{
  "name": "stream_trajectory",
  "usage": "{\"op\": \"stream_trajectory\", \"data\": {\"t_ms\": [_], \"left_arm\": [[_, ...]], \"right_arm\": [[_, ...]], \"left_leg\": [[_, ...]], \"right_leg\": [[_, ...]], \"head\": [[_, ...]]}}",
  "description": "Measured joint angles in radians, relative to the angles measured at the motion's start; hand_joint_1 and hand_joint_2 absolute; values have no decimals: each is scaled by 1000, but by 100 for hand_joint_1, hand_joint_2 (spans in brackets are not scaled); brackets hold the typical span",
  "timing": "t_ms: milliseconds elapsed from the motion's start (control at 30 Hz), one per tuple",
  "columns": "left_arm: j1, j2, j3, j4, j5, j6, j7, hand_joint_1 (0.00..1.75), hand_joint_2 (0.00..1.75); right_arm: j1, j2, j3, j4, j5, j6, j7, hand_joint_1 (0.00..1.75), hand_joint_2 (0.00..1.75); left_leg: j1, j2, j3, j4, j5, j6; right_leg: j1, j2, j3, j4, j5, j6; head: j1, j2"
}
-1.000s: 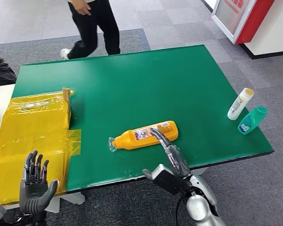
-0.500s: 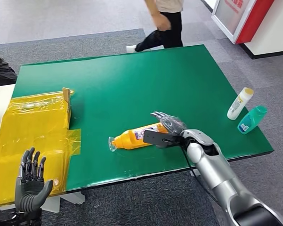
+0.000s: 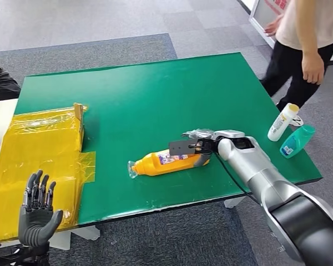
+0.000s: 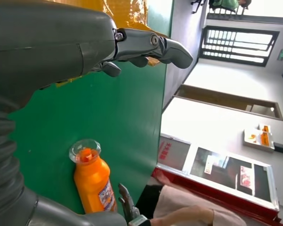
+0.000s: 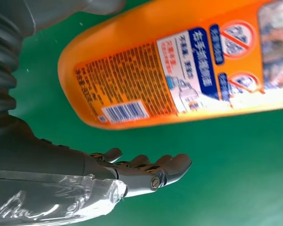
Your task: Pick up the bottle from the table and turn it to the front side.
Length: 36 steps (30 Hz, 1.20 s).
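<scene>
The orange bottle (image 3: 168,160) is seen lying on its side on the green table (image 3: 156,100), near the front edge, its clear cap pointing towards nine o'clock and its base towards three o'clock. The right hand (image 3: 194,147) is placed at the base end, fingers stretched over the far side and thumb on the near side; in the right wrist view the fingers (image 5: 151,172) are spread beside the label with green table showing between them and the bottle, so nothing is judged to be grasped yet. The left hand (image 3: 37,213) is held wide and idle at about seven o'clock, beside the yellow-taped box (image 3: 35,160).

Several risks are judged likely. If the fingers are closed so close to the rounded base, the bottle could be squeezed out and sent rolling towards six o'clock, off the table edge. A grip far from the middle could let the cap end sag once lifted. A person (image 3: 298,50) is standing at two o'clock, near the white bottle (image 3: 283,122) and the teal bottle (image 3: 297,141), which could be knocked by a wide swing.
</scene>
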Motion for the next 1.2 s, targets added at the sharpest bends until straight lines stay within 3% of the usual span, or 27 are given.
{"op": "stream_trajectory", "data": {"t_ms": [100, 167, 233, 300, 567, 833, 1033, 1200], "left_arm": [[-6, 1, -5, 5, 1, -4, 0, 0, 175], [-9, 2, -8, 8, 1, -5, 0, 0, 175], [-12, 3, -12, 10, 2, -5, 0, 0, 175], [-14, 6, -16, 12, 3, -5, 0, 0, 175], [-17, 11, -19, 18, 9, 0, 0, 0, 175], [-15, 18, -18, 18, 9, 12, 0, 0, 175], [-2, 13, -14, 6, 11, -25, 0, 0, 175], [-22, -2, -36, 5, -10, -25, 35, 0, 175]], "right_arm": [[-24, 0, 30, 61, -12, 17, -8, 0, 175], [-31, 0, 47, 90, -17, 19, -12, 19, 175], [-35, 0, 61, 112, -21, 18, -15, 106, 175], [-39, 0, 73, 129, -25, 18, -18, 175, 175], [-54, 0, 107, 161, -61, -11, -36, 175, 175], [-24, -20, 110, 102, -189, -121, -60, 175, 175], [143, -62, 66, -173, -381, -278, -44, 175, 175], [341, -19, 5, -406, -469, -372, -91, 175, 175]], "left_leg": [[0, 0, 0, 0, 0, 0], [0, 0, 0, 0, 0, 0], [0, 0, 0, 0, 0, 0], [0, 0, 0, 0, 0, 0], [0, 0, 0, 0, 0, 0], [0, 0, 0, 0, 0, 0], [1, -1, 0, 0, -1, 0], [1, -1, 0, 0, -3, -1]], "right_leg": [[0, 0, 0, 0, 0, 0], [0, 0, 0, 0, 0, 0], [0, 0, 0, 0, 0, 0], [0, 0, 0, 0, 0, 0], [0, 0, 0, 0, 0, 0], [0, 0, 0, 0, 0, 0], [0, -1, 0, 0, -1, 1], [1, 0, 0, 0, -3, 0]], "head": [[0, 0], [0, 0], [0, 0], [0, 0], [0, 0], [0, 0], [0, 0], [0, 0]]}}
